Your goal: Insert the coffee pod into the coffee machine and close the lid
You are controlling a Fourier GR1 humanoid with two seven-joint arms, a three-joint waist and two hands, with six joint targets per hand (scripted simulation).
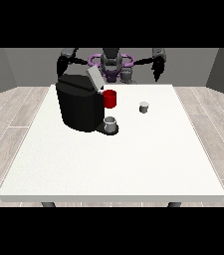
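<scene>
The black coffee machine (78, 107) stands on the left half of the white table (113, 164), with its grey lid (94, 77) tilted up and open. A small grey coffee pod (144, 107) sits upright on the table to the right of the machine, with no hand near it. The hand at the view's left (61, 65) hangs behind the machine's top, fingers pointing down and holding nothing. The hand at the view's right (158, 69) hangs beyond the table's far edge, well behind the pod, its fingers also straight and empty.
A red pod holder juts out from the machine's right side. A grey cup (111, 124) rests on the machine's drip base. The robot's torso (111, 64) is behind the far edge. Bare tabletop stretches towards the camera.
</scene>
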